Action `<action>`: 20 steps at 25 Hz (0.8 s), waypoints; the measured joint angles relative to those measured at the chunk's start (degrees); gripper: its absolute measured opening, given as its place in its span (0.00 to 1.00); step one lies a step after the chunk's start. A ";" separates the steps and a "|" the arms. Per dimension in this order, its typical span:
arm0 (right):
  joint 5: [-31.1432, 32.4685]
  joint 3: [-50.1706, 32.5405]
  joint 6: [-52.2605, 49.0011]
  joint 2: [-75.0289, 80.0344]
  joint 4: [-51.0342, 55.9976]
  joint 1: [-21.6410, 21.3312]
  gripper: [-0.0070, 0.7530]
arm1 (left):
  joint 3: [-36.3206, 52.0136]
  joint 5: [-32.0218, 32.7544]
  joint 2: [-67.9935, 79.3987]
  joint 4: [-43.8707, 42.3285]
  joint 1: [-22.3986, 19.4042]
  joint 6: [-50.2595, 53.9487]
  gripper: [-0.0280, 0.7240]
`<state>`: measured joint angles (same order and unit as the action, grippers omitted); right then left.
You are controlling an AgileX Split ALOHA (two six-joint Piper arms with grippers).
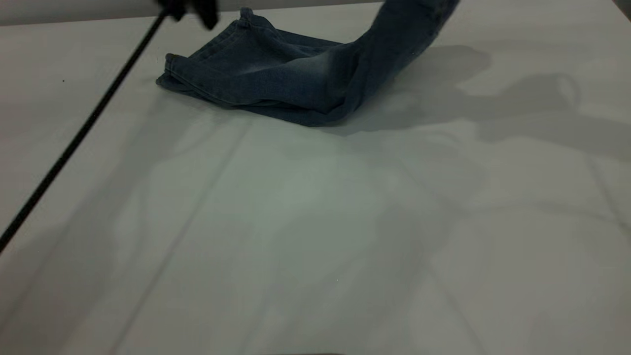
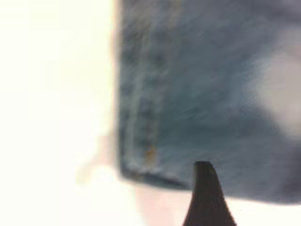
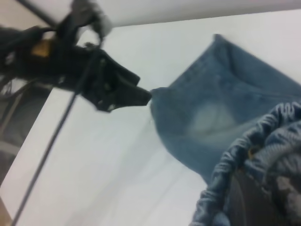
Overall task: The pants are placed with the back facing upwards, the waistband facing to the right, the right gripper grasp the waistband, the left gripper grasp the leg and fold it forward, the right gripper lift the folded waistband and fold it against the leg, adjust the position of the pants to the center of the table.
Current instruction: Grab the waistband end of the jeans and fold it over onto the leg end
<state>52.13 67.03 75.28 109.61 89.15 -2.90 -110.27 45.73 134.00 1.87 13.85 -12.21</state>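
Observation:
The blue denim pants (image 1: 276, 81) lie folded lengthwise at the far side of the table (image 1: 315, 222), leg hems to the left. Their waistband end rises off the table at the upper right and leaves the exterior view. In the right wrist view my right gripper (image 3: 256, 188) is shut on the gathered waistband (image 3: 221, 160), held above the faded leg (image 3: 207, 117). My left gripper (image 1: 192, 11) hovers just beyond the hem corner (image 1: 170, 61), jaws apart and holding nothing. One black fingertip (image 2: 204, 188) shows in front of the stitched hem (image 2: 146, 117). The printed leg is hidden.
A thin black cable (image 1: 79, 138) runs from the left gripper diagonally down across the left of the table. Broad arm shadows (image 1: 517, 103) fall to the right of the pants. The near half of the table is bare white surface.

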 joint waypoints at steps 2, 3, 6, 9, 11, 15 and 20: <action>-1.32 0.86 -0.23 0.00 -0.12 2.48 0.05 | 0.00 0.22 1.21 -0.27 -1.53 0.54 0.61; -2.04 1.31 -0.29 0.00 -0.12 3.52 0.05 | 0.00 0.29 1.97 -0.35 -1.88 0.79 0.61; -4.64 2.37 -0.29 0.00 -0.20 6.84 0.05 | 0.00 0.29 4.61 -0.35 -2.22 0.81 0.61; -6.68 3.10 -0.31 0.00 -0.30 9.84 0.05 | 0.00 -0.51 7.45 -0.18 -2.22 0.83 0.61; -7.40 3.76 -0.41 0.00 -0.35 11.43 0.05 | 0.00 -1.22 8.80 -0.12 -2.22 0.83 0.61; -11.33 5.25 -0.52 0.00 -0.04 14.87 0.05 | -0.11 -1.54 9.29 -0.06 -1.50 0.83 0.61; -16.52 8.09 -0.52 1.57 0.48 17.84 0.05 | -0.22 -1.90 9.29 1.35 2.17 0.78 0.61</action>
<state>35.62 75.12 74.77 111.18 89.63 14.94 -110.49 43.84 143.30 3.22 16.02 -11.44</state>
